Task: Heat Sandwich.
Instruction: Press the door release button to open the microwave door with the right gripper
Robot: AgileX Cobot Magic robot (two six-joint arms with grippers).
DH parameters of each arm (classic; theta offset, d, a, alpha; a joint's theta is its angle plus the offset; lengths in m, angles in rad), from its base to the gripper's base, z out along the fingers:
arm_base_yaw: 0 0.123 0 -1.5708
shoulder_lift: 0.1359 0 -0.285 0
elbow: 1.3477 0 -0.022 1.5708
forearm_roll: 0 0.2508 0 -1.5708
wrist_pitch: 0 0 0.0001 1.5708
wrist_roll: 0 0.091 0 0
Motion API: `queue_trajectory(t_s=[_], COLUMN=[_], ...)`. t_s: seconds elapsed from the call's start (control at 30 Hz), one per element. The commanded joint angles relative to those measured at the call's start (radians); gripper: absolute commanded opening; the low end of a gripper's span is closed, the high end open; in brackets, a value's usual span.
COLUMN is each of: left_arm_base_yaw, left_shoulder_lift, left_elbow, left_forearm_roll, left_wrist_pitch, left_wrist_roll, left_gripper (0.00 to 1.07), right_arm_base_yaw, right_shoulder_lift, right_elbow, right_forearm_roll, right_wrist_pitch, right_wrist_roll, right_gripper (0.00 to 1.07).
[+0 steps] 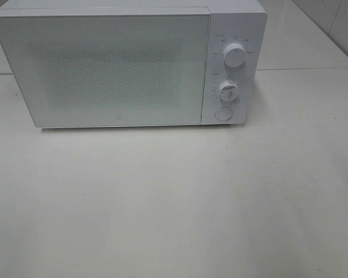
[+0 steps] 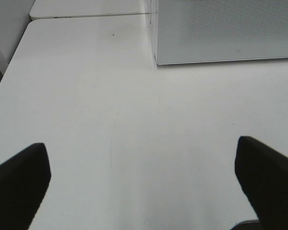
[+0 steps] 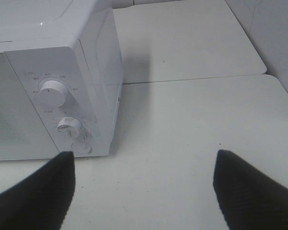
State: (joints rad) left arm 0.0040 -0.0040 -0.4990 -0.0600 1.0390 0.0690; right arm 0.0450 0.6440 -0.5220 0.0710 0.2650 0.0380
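White boxy microwave (image 1: 116, 69) stands shut at twelve o'clock on the pale tabletop (image 1: 174, 202); left gripper (image 2: 141, 158) and right gripper (image 3: 144, 163) gape empty. I'd press its round button (image 1: 223, 113) squarely.

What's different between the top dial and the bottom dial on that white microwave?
The top dial looks larger than the bottom dial. The top dial's marker line points about straight up; the bottom dial's raised bar sits tilted. A few spaced labels ring the top dial, while fine ticks crowd around the bottom dial. Both are round, white, and sit on the right panel of the microwave, above a round button.
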Motion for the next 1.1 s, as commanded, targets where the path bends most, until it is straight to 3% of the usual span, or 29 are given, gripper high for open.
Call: queue_trajectory(t_s=[0.03, 0.67, 0.9, 1.0, 1.1], left_arm_base_yaw=[0.003, 0.003, 0.003, 0.003, 0.003], left_shoulder_lift=[-0.023, -0.023, -0.023, -0.023, -0.023], left_elbow=[0.003, 0.003, 0.003, 0.003, 0.003], left_forearm_roll=[-0.009, -0.009, -0.009, -0.009, -0.009], left_wrist_pitch=[0.000, 0.000, 0.000, 0.000, 0.000], left_wrist_roll=[-0.005, -0.005, -0.005, -0.005, -0.005], left_gripper=[1.01, 1.01, 1.01, 1.01, 1.01], right_arm_base_yaw=[-0.007, -0.007, -0.007, -0.002, 0.062], right_shoulder_lift=[0.044, 0.363, 0.490, 0.518, 0.577], right_elbow=[-0.008, -0.005, 0.113, 0.141, 0.177], right_forearm_roll=[-0.006, -0.006, -0.005, -0.002, 0.055], right_wrist_pitch=[-0.061, -0.330, -0.716, -0.787, -0.899], right_wrist_roll=[0.008, 0.008, 0.004, -0.006, -0.061], right_gripper=[0.76, 0.76, 0.76, 0.76, 0.76])
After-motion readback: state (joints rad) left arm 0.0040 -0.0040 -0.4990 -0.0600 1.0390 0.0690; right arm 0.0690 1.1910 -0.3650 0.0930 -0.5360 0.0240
